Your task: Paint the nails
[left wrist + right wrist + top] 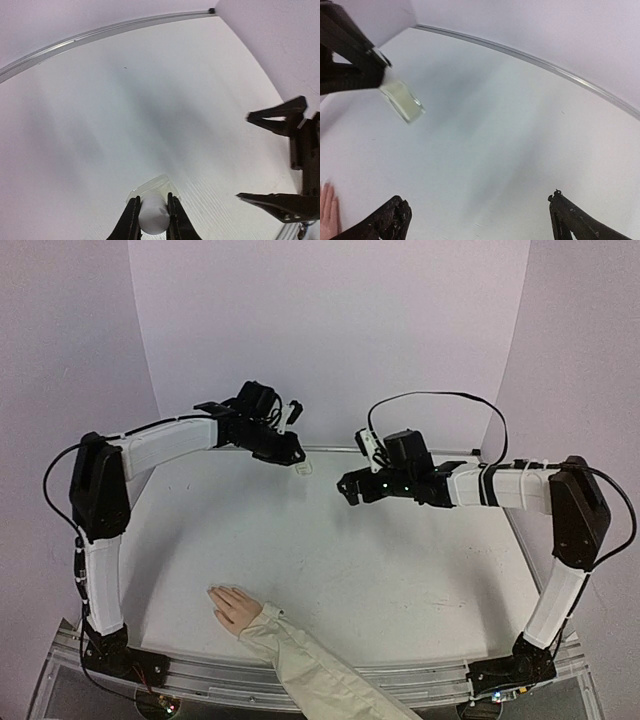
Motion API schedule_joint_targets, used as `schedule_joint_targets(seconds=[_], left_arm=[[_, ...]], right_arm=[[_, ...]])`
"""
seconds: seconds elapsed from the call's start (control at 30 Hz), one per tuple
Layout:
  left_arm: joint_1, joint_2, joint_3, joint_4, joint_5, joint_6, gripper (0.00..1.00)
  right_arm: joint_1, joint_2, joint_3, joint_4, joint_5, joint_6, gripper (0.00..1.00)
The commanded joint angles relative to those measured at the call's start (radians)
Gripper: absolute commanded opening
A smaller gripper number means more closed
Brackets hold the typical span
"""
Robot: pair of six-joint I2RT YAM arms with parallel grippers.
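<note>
The left tool is clamped shut on a small bottle, its two fingers pressing the white cap from either side while the clear body, with a pale yellowish liquid inside, juts out beyond the fingertips. It holds the bottle in the air over the far middle of the white surface, close to the back wall. The right tool hangs nearby, facing the left one across a small gap (in its own wrist view the two dark fingers sit at opposite bottom corners), spread wide with nothing between them. The pale pink mannequin hand lies flat on the surface near the front edge, left of centre, well apart from both tools, with its fingers pointing toward the left arm's side. A cream sleeve trails from its wrist down to the near rail. The nails are at those fingertips, though they are too small from above to tell whether any paint is on them.
</note>
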Motion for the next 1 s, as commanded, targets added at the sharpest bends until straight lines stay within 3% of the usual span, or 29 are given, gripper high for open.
schedule_joint_targets(seconds=[0.0,0.2,0.37,0.6,0.97], left_arm=[[0.016,0.188,0.231,-0.050,-0.145,0.021,0.00],[0.018,0.403,0.486,-0.075,-0.228,0.092,0.00],[0.020,0.523,0.610,-0.096,-0.241,0.076,0.00],[0.019,0.621,0.653,-0.109,-0.220,0.022,0.00],[0.018,0.652,0.631,-0.125,-0.246,0.042,0.04]], right_arm=[[-0.052,-0.126,-0.076,0.009,0.109,0.125,0.98],[-0.075,-0.243,-0.151,-0.033,0.144,0.140,0.98],[-0.074,-0.311,-0.177,-0.057,0.164,0.134,0.98],[-0.075,-0.360,-0.184,-0.065,0.177,0.123,0.98],[-0.075,-0.349,-0.190,-0.066,0.177,0.128,0.98]])
